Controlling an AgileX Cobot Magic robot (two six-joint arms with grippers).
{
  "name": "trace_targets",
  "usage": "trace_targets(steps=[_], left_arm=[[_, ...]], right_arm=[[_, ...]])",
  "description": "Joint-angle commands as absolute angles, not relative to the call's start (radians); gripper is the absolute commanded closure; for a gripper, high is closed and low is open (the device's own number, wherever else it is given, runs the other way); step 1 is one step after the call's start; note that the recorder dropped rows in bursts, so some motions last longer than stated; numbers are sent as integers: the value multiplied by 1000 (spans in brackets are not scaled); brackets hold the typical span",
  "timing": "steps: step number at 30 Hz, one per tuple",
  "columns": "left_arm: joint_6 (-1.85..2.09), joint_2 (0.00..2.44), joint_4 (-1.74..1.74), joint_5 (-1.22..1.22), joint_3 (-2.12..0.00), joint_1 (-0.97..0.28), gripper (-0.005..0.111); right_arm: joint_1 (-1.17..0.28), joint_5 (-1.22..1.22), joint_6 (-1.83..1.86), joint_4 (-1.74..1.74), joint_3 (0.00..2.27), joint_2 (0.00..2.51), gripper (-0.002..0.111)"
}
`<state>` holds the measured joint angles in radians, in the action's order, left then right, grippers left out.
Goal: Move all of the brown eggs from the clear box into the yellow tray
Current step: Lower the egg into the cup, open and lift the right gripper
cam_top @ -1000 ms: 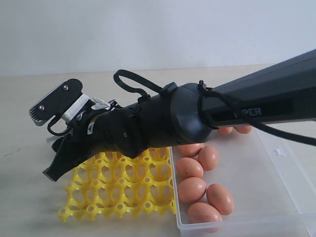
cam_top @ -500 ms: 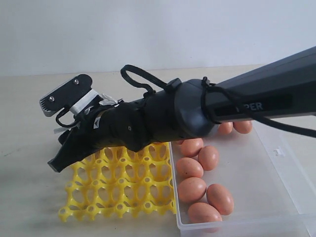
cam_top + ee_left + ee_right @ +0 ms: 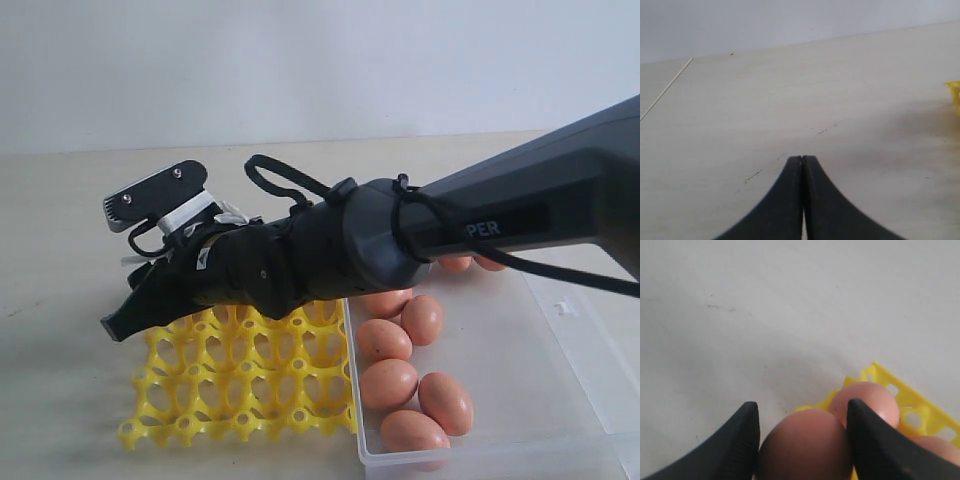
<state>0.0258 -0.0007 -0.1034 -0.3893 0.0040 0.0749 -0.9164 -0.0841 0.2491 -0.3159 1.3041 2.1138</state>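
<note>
A robot test bench, lab-like rather than homely: a pale wood-grain tabletop point(image 3: 60, 400) runs to a plain white wall point(image 3: 300, 60) at the far side (a black robot arm point(image 3: 520, 215) reaches across it).

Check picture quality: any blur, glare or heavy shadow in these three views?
Exterior view: even, soft light, no glare; the right arm looms near the lens, hiding part of the yellow tray. Left wrist view: clear, left gripper a dark silhouette. Right wrist view: brown egg in the right gripper dim and soft-focused.
</note>
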Motion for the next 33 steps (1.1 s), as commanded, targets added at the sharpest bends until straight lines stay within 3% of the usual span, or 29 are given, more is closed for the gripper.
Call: trace_targets(steps=[1, 9, 16, 19, 27, 33], left_arm=[[23, 0, -103, -380, 0, 70, 107], [23, 0, -103, -380, 0, 70, 107], [23, 0, -103, -380, 0, 70, 107], [23, 0, -103, -380, 0, 70, 107], [23, 0, -103, -380, 0, 70, 107], [23, 0, -103, -380, 0, 70, 107]], right_arm=[[-912, -111, 235, -315, 1313, 2113, 108], [-912, -113, 235, -315, 1313, 2119, 106], [-912, -122, 235, -315, 1313, 2119, 70], [-912, -126, 235, -315, 1313, 2119, 60], [-912, -130, 235, -315, 1313, 2119, 50], [-912, -127, 235, -315, 1313, 2119, 49]])
